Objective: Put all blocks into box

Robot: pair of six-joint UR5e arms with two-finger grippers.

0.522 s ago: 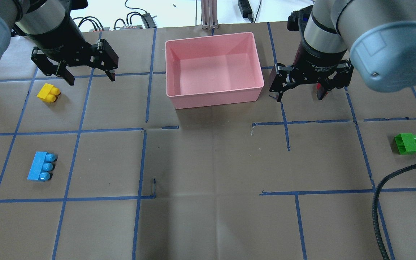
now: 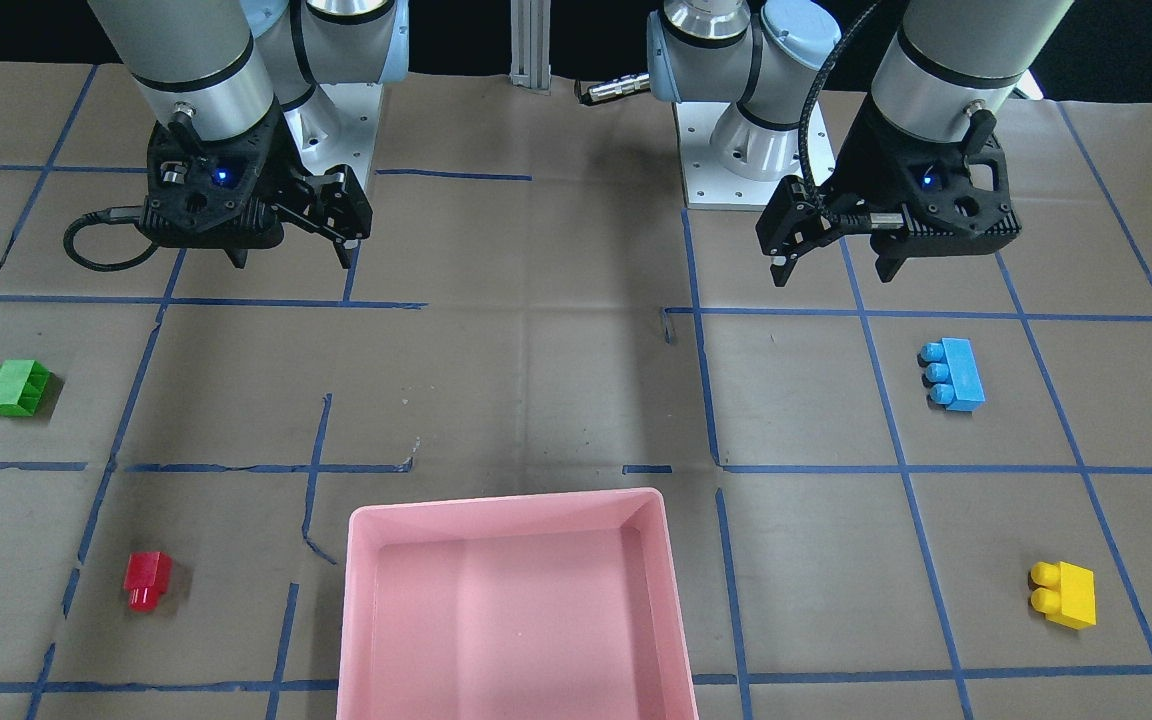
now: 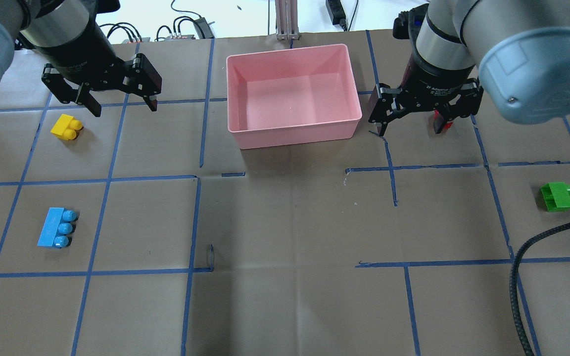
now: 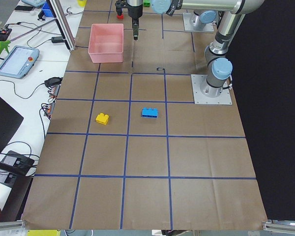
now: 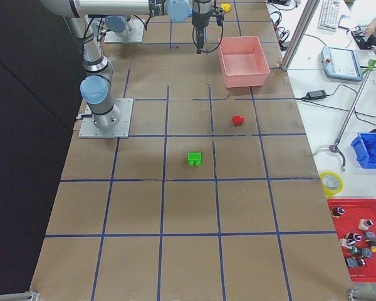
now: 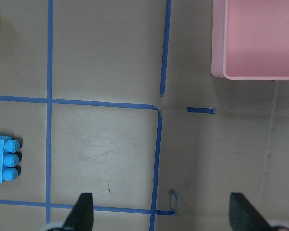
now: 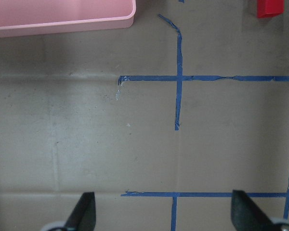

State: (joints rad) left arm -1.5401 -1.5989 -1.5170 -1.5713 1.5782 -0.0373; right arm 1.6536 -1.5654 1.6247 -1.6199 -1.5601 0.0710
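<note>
The pink box [image 3: 295,130] stands at the far middle of the table and holds no blocks; it also shows in the front view [image 2: 506,503]. The yellow block [image 3: 66,127] and blue block [image 3: 56,228] lie on the left. The green block [image 3: 558,197] lies at the right. The red block [image 2: 147,579] lies right of the box, partly hidden by a finger in the overhead view. My left gripper [image 3: 125,108] is open and empty, hovering high over bare table. My right gripper [image 3: 409,131] is open and empty, high over bare table on the near side of the red block [image 7: 269,8].
A black cable [image 3: 527,277] loops over the table's near right corner. Blue tape lines grid the brown paper. The two arm bases [image 2: 736,150] stand on the robot's side. In the left wrist view the blue block [image 6: 4,159] is at the left and the box corner [image 6: 253,48] at top right.
My right gripper has hardly moved. The left gripper has barely moved. The blocks and box lie as before.
</note>
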